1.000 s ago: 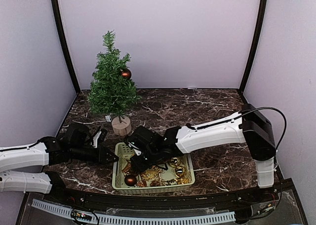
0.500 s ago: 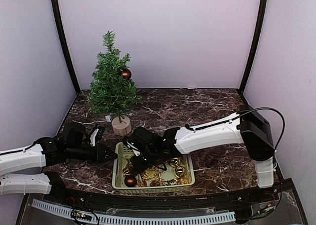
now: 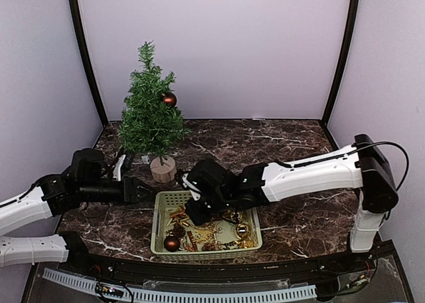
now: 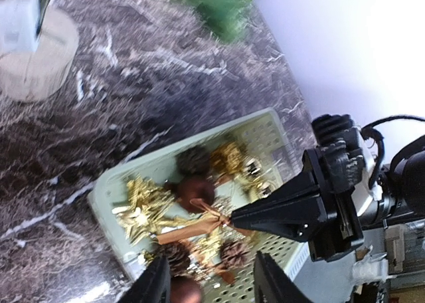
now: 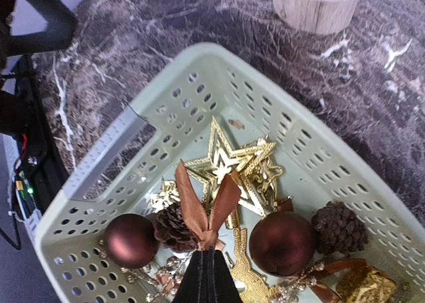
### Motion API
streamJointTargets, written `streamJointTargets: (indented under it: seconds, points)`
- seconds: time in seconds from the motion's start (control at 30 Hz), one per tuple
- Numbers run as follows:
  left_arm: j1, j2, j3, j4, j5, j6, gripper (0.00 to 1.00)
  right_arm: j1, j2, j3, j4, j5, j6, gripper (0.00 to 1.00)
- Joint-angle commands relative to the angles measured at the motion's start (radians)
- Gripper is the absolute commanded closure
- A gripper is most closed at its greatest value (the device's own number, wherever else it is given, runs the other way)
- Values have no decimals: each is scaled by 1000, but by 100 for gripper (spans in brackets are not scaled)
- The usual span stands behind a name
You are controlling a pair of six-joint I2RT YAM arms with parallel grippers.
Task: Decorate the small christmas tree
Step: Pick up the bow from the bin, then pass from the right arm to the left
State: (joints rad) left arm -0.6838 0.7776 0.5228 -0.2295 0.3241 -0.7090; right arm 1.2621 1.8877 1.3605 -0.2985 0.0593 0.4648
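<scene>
The left pincer [image 3: 141, 189] has pulled back from the left rim of the pale green perforated plastic basket [image 3: 158, 213]. It now hovers over the dark marbled surface [image 3: 285, 140], clear of the basket, with its jaws a little further apart than a second ago. The right pincer [image 5: 206, 258] was open among the ornaments before. Its jaws are now pressed together on the knot of a copper-brown satin ribbon bow [image 5: 201, 210], and it has shifted rightward along the basket. The right arm's black elbow joint [image 3: 375, 173] has swung out toward the right wall.
</scene>
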Motion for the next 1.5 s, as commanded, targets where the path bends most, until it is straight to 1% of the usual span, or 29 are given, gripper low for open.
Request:
streamJointTargets:
  seconds: [0.0, 0.13, 0.2, 0.3, 0.4, 0.6, 0.77, 0.87, 0.93, 1.03, 1.1, 1.13, 1.2, 1.37, 1.47]
  points:
    - [-5, -3, 89, -14, 36, 22, 49, -8, -119, -53, 75, 59, -20, 100]
    - [-6, 19, 137, 46, 110, -33, 38, -3, -211, -104, 119, 69, -85, 100]
    - [-6, 34, 147, 80, 153, -64, 34, 7, -259, -131, 147, 78, -134, 100]
    - [-9, 58, 159, 114, 208, -105, 32, 23, -311, -143, 165, 89, -198, 100]
    - [-12, 76, 162, 162, 236, -152, 31, 44, -333, -119, 155, 90, -267, 100]
    - [-14, 102, 176, 199, 276, -202, 27, 97, -305, -25, 81, 135, -395, 100]
    - [-14, 116, 170, 212, 306, -233, 27, 123, -291, 20, 63, 167, -454, 100]
    - [-13, 122, 169, 209, 328, -241, 30, 130, -283, 34, 55, 170, -459, 100]
    - [-15, 124, 171, 216, 340, -248, 36, 137, -277, 42, 52, 174, -487, 100]
    - [-15, 136, 181, 226, 360, -257, 40, 143, -266, 54, 49, 181, -506, 100]
    - [-17, 141, 184, 226, 370, -259, 45, 145, -258, 59, 47, 186, -517, 100]
    - [-17, 142, 186, 226, 373, -259, 49, 146, -254, 61, 47, 187, -521, 100]
    - [-17, 143, 189, 226, 376, -258, 54, 145, -246, 68, 43, 195, -527, 100]
    - [-19, 144, 188, 215, 385, -257, 57, 146, -240, 74, 42, 204, -535, 100]
    - [-20, 147, 188, 212, 391, -259, 65, 146, -236, 75, 43, 210, -540, 100]
